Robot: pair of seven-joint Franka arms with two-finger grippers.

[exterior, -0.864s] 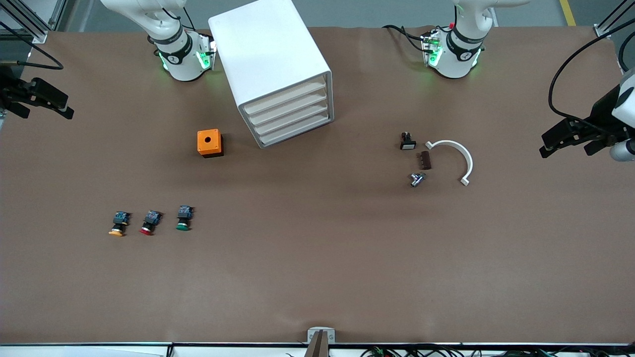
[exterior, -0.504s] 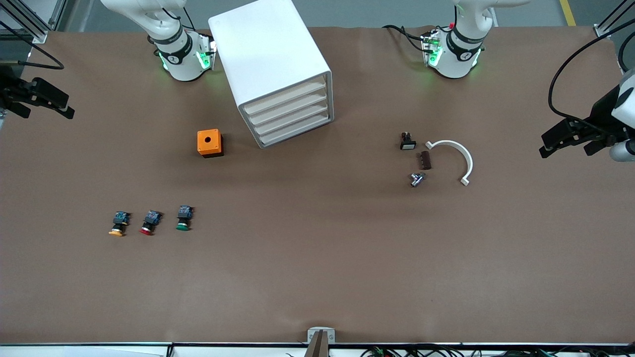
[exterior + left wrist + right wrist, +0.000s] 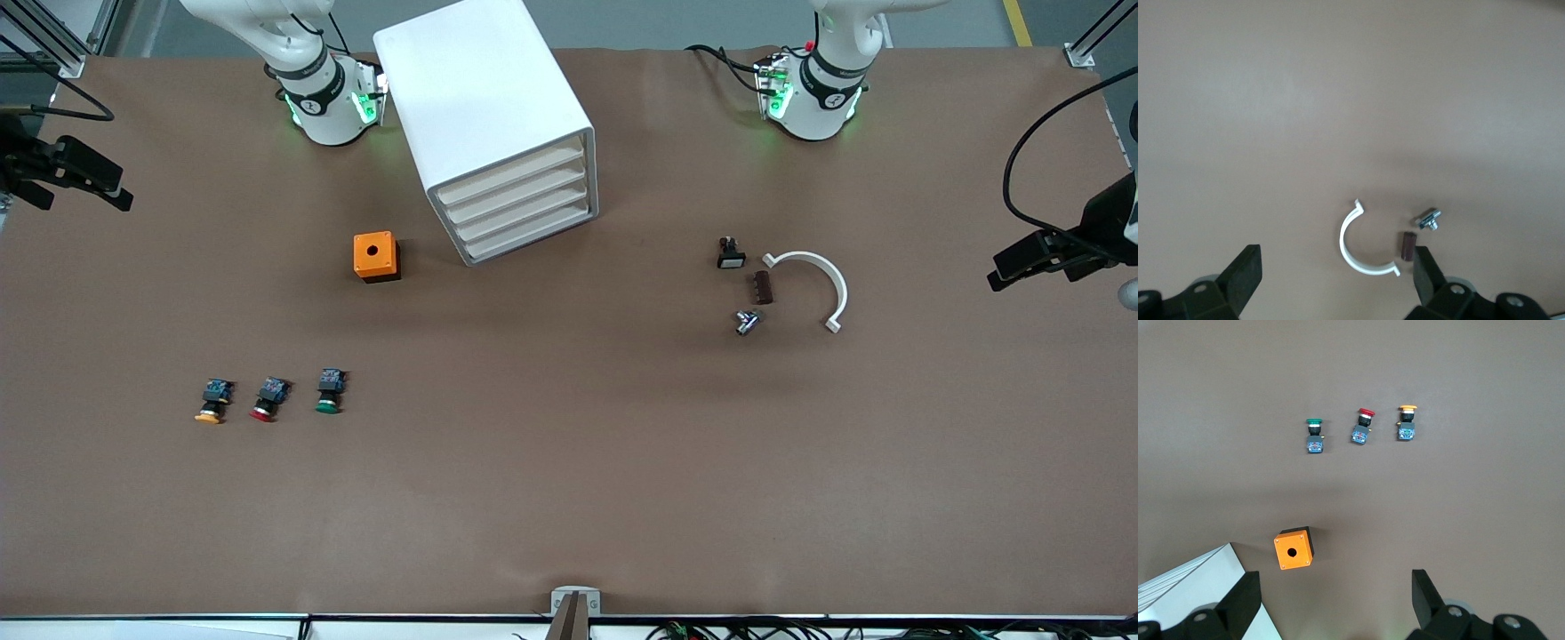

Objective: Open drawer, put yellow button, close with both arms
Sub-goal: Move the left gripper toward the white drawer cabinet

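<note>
The white cabinet (image 3: 484, 116) stands between the arm bases. Its top drawer (image 3: 511, 173) is shut, flush with the three below. It also shows in the right wrist view (image 3: 1195, 590). The yellow button (image 3: 210, 404) lies on the table nearer the camera, toward the right arm's end; it also shows in the right wrist view (image 3: 1407, 420). My right gripper (image 3: 111, 188) is open and empty, up in the air over the table edge at the right arm's end, and shows in its wrist view (image 3: 1335, 600). My left gripper (image 3: 1003, 271) is open and empty over the left arm's end, and shows in its wrist view (image 3: 1335, 277).
A red button (image 3: 267, 400) and a green button (image 3: 329, 391) lie in a row beside the yellow one. An orange box (image 3: 376, 256) with a hole sits beside the cabinet. A white curved clamp (image 3: 818, 280), a brown piece (image 3: 763, 287), a metal part (image 3: 747, 322) and a small black part (image 3: 730, 253) lie toward the left arm's end.
My left gripper has drawn back toward the table edge at the left arm's end. The right gripper has barely shifted. Nothing on the table has moved.
</note>
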